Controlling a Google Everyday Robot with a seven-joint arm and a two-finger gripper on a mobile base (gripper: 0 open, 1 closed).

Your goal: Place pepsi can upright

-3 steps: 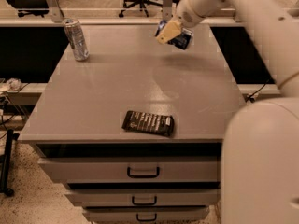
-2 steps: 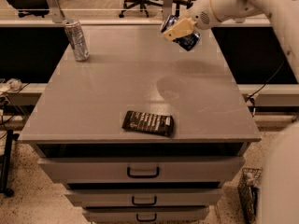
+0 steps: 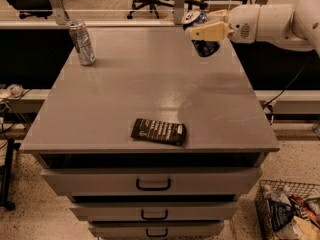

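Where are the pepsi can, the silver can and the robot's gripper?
pepsi can [image 3: 206, 48]: camera view, blue lower body.
silver can [image 3: 82, 43]: camera view, mid-body.
gripper [image 3: 199, 31]: camera view, between fingertips, shut on the pepsi can above the table's [image 3: 150, 84] far right.

The gripper [image 3: 199, 33], clamped on the pepsi can [image 3: 206, 48], has shifted right, toward the counter's [image 3: 150, 84] far right corner. The arm [image 3: 270, 23] now reaches in level from the right, and the robot's body has left the near right corner.
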